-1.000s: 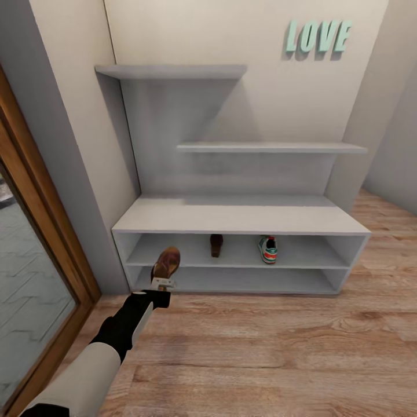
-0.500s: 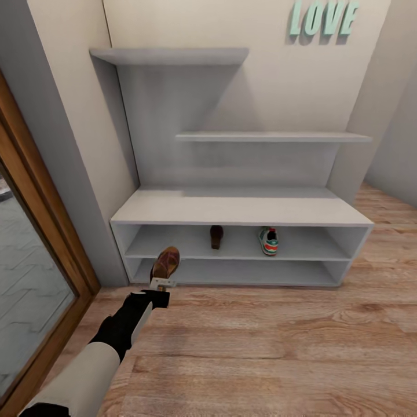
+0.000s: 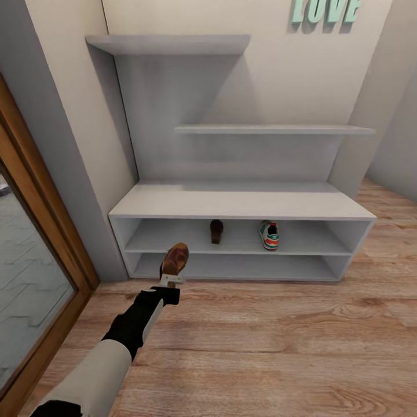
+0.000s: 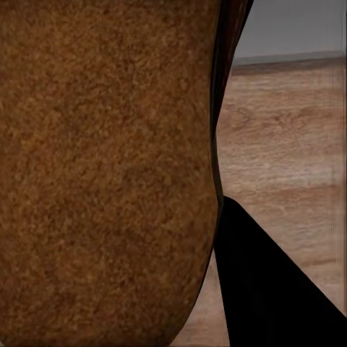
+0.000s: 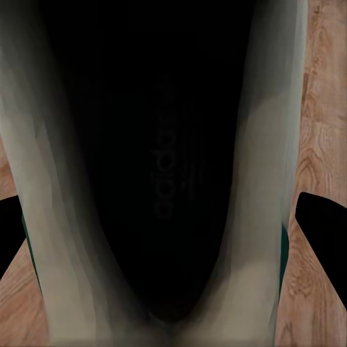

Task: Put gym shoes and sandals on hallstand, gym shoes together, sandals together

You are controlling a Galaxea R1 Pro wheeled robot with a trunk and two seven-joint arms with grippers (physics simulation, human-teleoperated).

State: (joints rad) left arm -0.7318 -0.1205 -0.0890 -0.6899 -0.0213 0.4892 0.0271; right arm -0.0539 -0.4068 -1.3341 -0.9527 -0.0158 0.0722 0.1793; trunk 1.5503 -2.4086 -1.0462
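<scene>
The left hand (image 3: 168, 282) is clamped on a brown sandal (image 3: 175, 259), holding it by the heel so the shoe stands nearly on end, its long axis running up toward about one o'clock with the toe uppermost, in front of the left end of the hallstand (image 3: 243, 204) and level with its lower shelf. In the left wrist view the sandal's (image 4: 108, 166) grainy brown leather sits right against the camera, with one dark finger (image 4: 267, 289) beside it and the corridor floor (image 4: 289, 152) behind. On the upper of the two open shelves the other sandal (image 3: 216, 230) lies with its long axis pointing at twelve o'clock, into the rack, and a gym shoe (image 3: 269, 234) lies well apart from it at three o'clock, heel toward me and toe inward. In the right wrist view the dark opening of a second gym shoe (image 5: 159, 181) with its pale collar lies between two black fingertips (image 5: 322, 238); the right hand appears closed on it over the wood planks (image 5: 322, 108). Against half a second ago, the carried sandal sits a little further right and its tilt has changed slightly, while the whole scene has slid upward in the head view, which is the camera moving and not the rack; the shelved shoes keep their places.
</scene>
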